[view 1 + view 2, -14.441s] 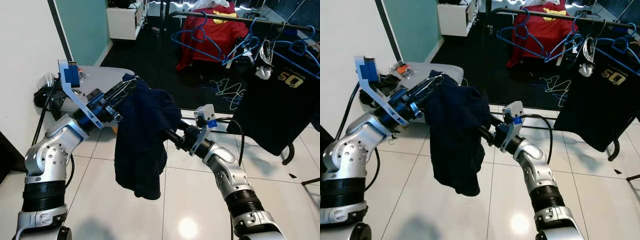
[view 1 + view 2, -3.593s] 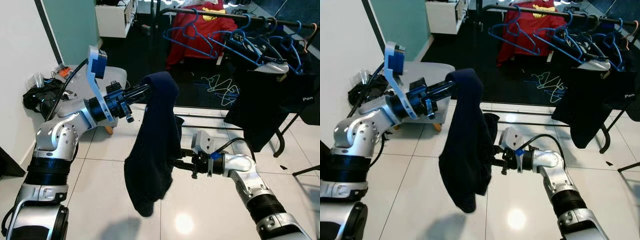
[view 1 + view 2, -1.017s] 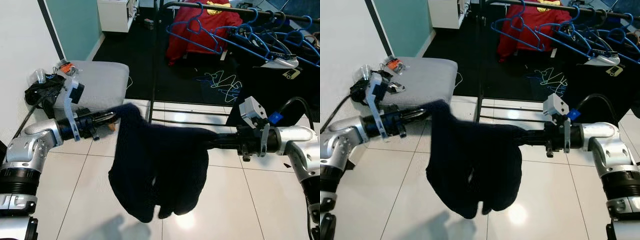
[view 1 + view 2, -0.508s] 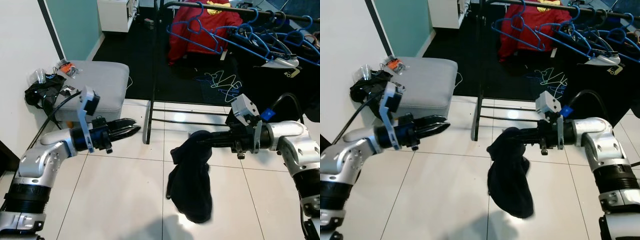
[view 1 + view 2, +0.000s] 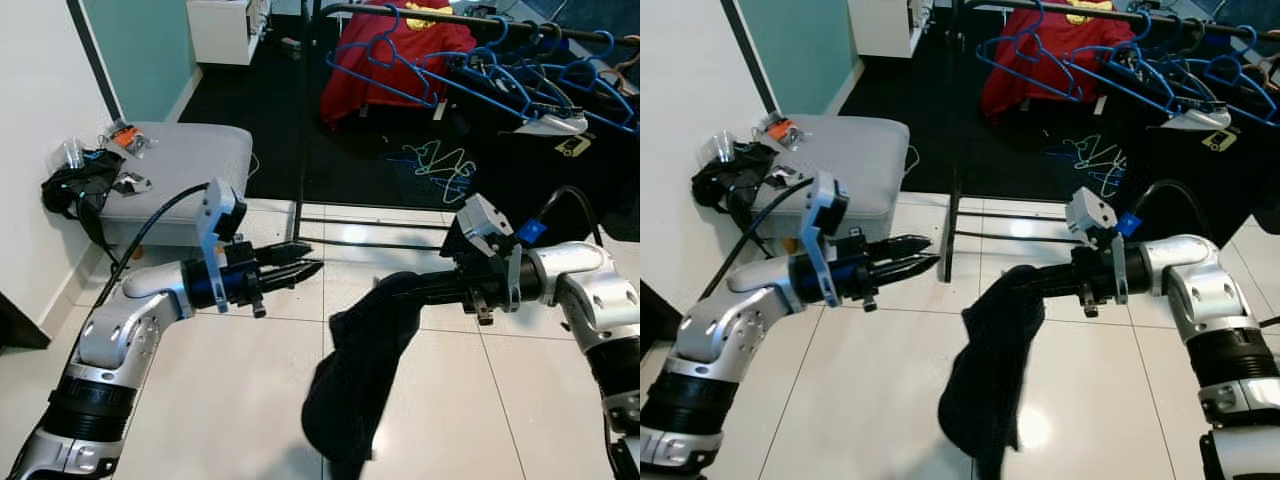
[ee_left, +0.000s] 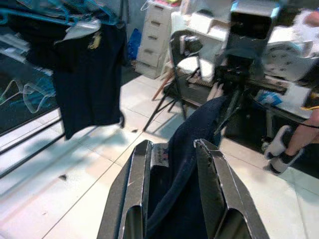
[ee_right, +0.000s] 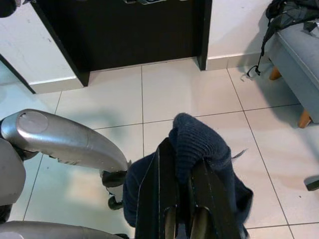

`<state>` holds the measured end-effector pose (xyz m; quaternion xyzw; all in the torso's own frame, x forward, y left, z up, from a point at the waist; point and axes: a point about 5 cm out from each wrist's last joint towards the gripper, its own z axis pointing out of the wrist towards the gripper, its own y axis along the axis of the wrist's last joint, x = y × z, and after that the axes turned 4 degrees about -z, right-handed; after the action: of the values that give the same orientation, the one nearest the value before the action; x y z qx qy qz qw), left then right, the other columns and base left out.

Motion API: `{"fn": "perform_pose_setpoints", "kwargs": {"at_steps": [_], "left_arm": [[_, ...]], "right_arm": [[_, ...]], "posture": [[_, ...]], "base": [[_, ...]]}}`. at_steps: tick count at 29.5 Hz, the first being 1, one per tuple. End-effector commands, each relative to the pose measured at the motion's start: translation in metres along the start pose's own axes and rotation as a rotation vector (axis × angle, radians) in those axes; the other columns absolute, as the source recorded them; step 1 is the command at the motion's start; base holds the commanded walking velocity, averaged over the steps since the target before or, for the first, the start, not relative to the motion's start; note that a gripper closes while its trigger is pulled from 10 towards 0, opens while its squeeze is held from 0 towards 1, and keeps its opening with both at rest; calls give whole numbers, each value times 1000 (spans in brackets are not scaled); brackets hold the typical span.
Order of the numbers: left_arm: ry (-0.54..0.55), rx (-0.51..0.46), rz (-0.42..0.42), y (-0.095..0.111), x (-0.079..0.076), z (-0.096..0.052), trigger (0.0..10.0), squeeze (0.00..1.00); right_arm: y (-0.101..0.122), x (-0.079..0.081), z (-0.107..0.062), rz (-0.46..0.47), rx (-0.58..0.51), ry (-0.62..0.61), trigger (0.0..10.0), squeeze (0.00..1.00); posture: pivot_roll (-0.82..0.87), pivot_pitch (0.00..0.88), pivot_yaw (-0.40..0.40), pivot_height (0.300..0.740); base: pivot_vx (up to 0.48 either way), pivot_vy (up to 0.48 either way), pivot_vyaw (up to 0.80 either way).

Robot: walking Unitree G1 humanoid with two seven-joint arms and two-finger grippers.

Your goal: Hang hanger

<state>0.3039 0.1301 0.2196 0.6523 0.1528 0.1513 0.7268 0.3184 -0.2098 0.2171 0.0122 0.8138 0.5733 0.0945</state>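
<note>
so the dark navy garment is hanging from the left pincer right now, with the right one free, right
No, the sides are swapped. The dark navy garment hangs from the right pincer, pinched between its fingers in the right wrist view. The left pincer is the free one, as the left eye view shows.

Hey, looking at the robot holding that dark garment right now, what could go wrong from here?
1. The dark garment hangs from the right end effector alone, draped over its tip; it may slide off onto the floor tiles.
2. The left end effector holds nothing, so a slip would likely go uncaught.
3. The garment's low hem could drag on the tiles on the way to the clothes rail with its blue hangers.
</note>
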Motion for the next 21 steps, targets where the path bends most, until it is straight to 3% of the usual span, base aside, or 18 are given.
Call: {"fn": "perform_pose_setpoints", "kwargs": {"at_steps": [1,2,3,4,5,10,14,19,21], "left_arm": [[85,64,3,-4,3,2,10000,0],[85,64,3,-4,3,2,10000,0],[178,97,6,-4,9,2,10000,290],[239,110,5,-3,13,2,10000,290],[265,110,-4,-2,14,2,10000,1000],[271,149,19,-1,9,1,10000,1000],[290,242,44,-6,5,3,10000,1000],[291,243,39,-6,3,5,10000,1000],[304,236,44,-14,-1,14,10000,1000]], "right_arm": [[8,-9,8,-43,-8,-87,0,0],[8,-9,8,-43,-8,-87,0,0],[9,-14,15,-40,-9,-158,0,0],[10,-17,20,-36,-12,-200,0,0],[10,-18,27,-18,-20,-222,0,0],[12,-20,41,29,-39,-266,0,0],[19,-22,54,72,-95,-297,0,0],[20,-22,56,78,-102,-297,0,0],[23,-24,59,88,-115,-312,0,0]], "posture": [[-80,137,-44,740],[-80,137,-44,740],[-80,137,-44,740],[-80,137,-44,740],[-76,138,-44,740],[-76,139,-45,740],[-73,141,-48,740],[-73,141,-49,740],[-74,142,-49,740]], "base": [[0,0,0],[0,0,0],[0,0,0],[0,0,0],[0,0,0],[0,0,0],[0,0,0],[0,0,0],[0,0,0]]}}
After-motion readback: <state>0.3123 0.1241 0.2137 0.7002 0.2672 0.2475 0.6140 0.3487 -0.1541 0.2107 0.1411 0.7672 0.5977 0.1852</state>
